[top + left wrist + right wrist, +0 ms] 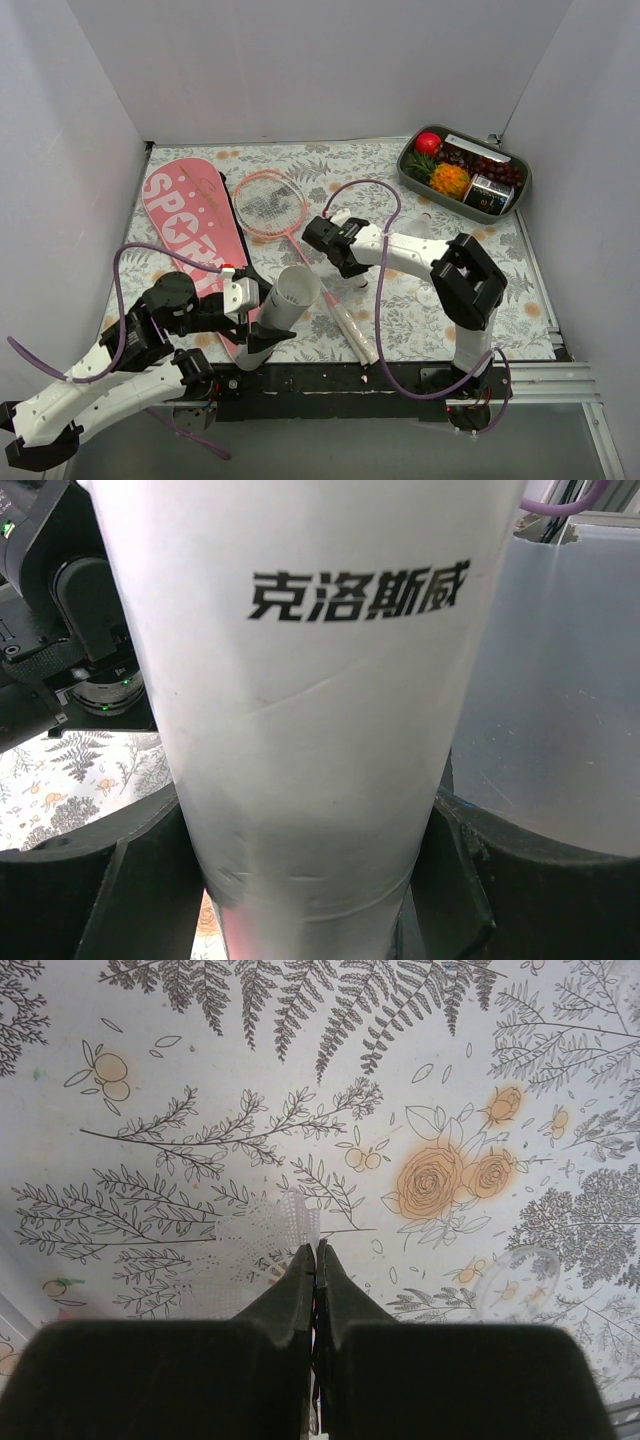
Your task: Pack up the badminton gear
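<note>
My left gripper [262,335] [310,880] is shut on the long white tube [285,300] [310,680], which tilts up with its open end on top; black lettering runs across it. The pink-framed racket [268,203] lies on the cloth, its white handle [352,330] reaching toward the near edge. The pink bag [190,225] with white letters lies flat on the left. My right gripper [318,233] [316,1250] is low over the cloth beside the racket shaft, its jaws pressed together on the edge of the white mesh shuttlecock [255,1235].
A grey tray [405,172] with colourful fruit sits at the back right corner. A floral cloth [450,1080] covers the table. White walls stand on three sides. Purple cables loop off both arms.
</note>
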Robot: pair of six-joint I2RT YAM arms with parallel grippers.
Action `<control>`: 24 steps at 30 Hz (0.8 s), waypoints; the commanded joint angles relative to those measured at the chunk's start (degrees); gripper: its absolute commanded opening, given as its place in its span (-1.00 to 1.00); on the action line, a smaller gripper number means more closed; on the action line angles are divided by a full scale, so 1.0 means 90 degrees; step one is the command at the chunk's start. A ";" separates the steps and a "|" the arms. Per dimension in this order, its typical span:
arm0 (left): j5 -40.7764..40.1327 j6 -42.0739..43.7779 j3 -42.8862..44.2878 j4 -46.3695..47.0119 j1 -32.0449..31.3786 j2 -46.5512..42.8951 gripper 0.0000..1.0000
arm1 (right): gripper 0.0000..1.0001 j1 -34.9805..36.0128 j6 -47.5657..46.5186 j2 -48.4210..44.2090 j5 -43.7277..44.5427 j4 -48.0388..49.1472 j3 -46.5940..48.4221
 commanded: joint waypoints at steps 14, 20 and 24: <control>-0.0074 0.0038 0.0105 0.0303 -0.0056 0.0897 -0.77 | -0.97 -0.0372 -0.1393 -0.3126 -0.0358 0.0700 0.0774; -0.0337 0.0116 0.0174 0.0283 -0.0066 0.1230 -0.78 | -0.97 -0.0714 -0.1990 -0.3636 -0.1998 0.0653 0.1974; -0.0435 0.0146 0.0193 0.0283 -0.0066 0.1425 -0.78 | -0.97 -0.0743 -0.2137 -0.3773 -0.2926 0.0428 0.2629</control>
